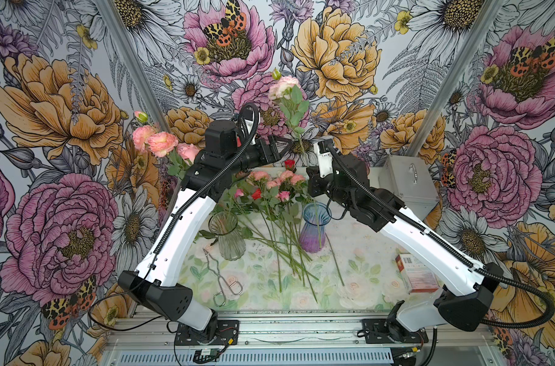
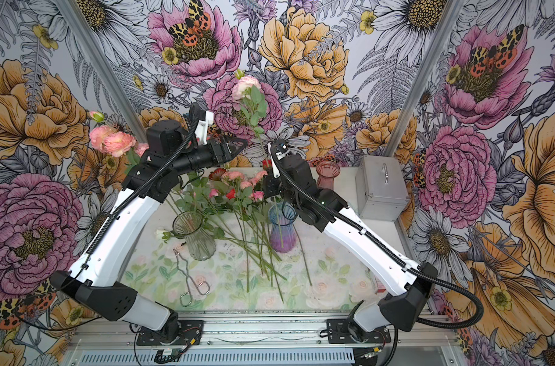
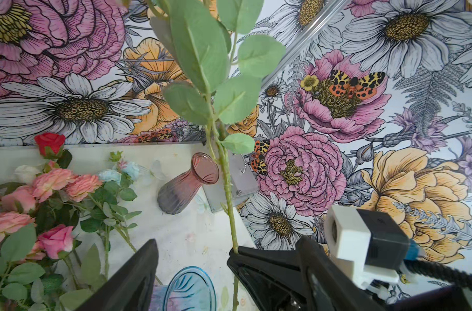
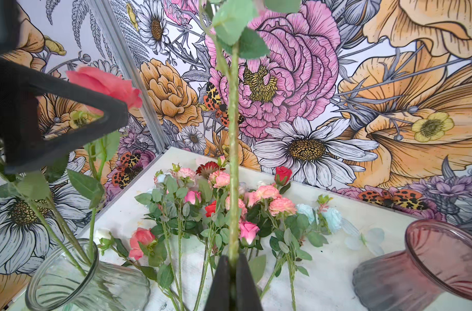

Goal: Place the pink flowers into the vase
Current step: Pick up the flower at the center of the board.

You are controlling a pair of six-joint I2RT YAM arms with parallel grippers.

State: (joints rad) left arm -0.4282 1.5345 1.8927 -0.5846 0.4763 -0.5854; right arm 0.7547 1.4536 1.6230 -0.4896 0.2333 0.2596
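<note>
My right gripper [image 4: 233, 259] is shut on the green stem [image 4: 232, 150] of a pale pink flower [image 1: 284, 87] and holds it upright. The stem's lower end hangs in the air outside the blue-purple vase [image 1: 314, 231]. My left gripper [image 3: 226, 242] is open with its jaws on either side of that stem and of the right gripper's tip; one of its fingers [image 4: 68, 113] shows in the right wrist view. More pink flowers [image 1: 276, 187] lie piled on the table behind the vase. A clear glass vase [image 1: 227, 234] at the left holds several pink blooms [image 1: 155, 142].
A pink vase [image 2: 327, 174] stands at the back right beside a silver case [image 1: 409, 183]. Metal tongs [image 1: 220, 275] lie in front of the clear vase. A red and white box [image 1: 417, 272] sits under the right arm. A red rose [image 4: 283, 172] and pale blue blooms [image 4: 329, 215] lie among the pile.
</note>
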